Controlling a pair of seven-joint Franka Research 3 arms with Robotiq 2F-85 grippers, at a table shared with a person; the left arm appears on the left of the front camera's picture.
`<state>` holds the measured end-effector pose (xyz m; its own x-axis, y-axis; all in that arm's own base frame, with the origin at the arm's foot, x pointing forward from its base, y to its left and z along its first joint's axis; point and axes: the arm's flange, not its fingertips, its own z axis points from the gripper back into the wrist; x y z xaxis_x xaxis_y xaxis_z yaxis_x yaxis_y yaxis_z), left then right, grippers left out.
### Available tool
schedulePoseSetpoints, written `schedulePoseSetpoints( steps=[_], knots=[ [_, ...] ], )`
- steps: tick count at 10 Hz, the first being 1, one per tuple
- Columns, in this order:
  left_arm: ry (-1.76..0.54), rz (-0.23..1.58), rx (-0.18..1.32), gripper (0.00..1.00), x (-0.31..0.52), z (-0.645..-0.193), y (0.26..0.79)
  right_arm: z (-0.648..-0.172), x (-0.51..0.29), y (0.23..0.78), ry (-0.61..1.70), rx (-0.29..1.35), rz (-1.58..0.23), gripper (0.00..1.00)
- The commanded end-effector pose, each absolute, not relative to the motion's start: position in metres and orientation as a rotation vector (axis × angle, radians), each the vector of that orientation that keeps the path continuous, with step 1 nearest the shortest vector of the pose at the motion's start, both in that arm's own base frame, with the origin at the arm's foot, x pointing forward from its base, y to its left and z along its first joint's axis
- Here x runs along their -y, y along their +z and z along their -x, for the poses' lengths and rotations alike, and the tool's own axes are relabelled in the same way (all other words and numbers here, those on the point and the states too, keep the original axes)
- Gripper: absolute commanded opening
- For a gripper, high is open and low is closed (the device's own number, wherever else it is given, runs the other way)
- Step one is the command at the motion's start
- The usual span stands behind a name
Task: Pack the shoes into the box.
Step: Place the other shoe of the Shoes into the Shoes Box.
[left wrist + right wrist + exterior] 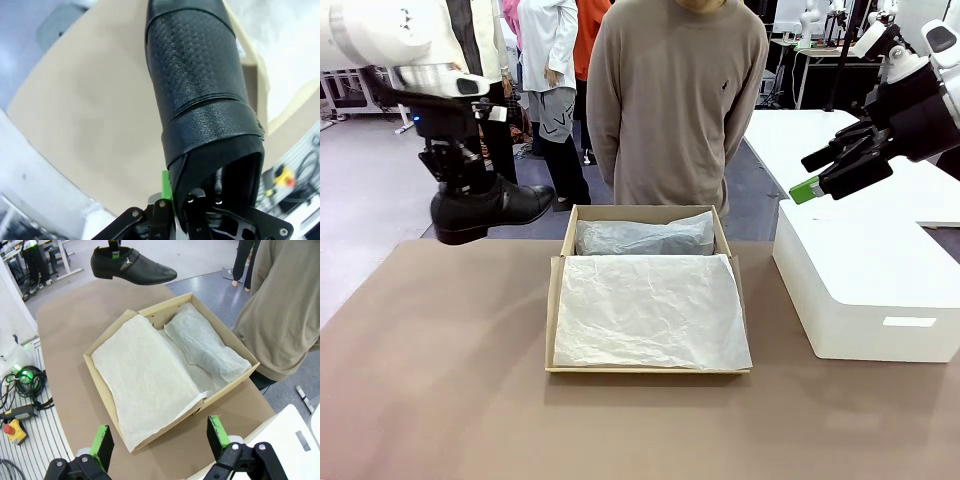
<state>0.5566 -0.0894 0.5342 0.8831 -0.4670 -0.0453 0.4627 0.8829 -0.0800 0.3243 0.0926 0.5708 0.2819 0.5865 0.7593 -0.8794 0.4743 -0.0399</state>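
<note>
Brown surface (440, 380) carries the paper-lined box (556, 300), below and to the right of the left gripper (465, 178), which clamps a shoe (495, 208) aloft, toe pointing boxward, while the right gripper (810, 173) hangs open beyond it.

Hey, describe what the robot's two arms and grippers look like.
The left arm and right arm are white with rounded joints. The left gripper and right gripper are black two-finger linkages, with bright green pads at the fingertips.
</note>
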Motion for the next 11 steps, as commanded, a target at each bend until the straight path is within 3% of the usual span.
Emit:
schedulePoseSetpoints(
  steps=[1, 5, 11],
  knots=[
    [-0.291, 0.064, -0.109, 0.0, 0.12, -0.565, 0.547, -0.326, -0.092, 0.571, 1.033, 0.813, -0.449, 1.0],
    [-0.072, 0.059, -0.057, 0.0, 0.184, -0.569, 0.56, -0.326, -0.092, 0.571, 1.033, 0.813, -0.449, 1.0],
    [-0.081, 0.063, -0.069, 0.0, 0.191, -0.564, 0.554, -0.326, -0.092, 0.571, 1.033, 0.813, -0.449, 1.0]
  ],
)
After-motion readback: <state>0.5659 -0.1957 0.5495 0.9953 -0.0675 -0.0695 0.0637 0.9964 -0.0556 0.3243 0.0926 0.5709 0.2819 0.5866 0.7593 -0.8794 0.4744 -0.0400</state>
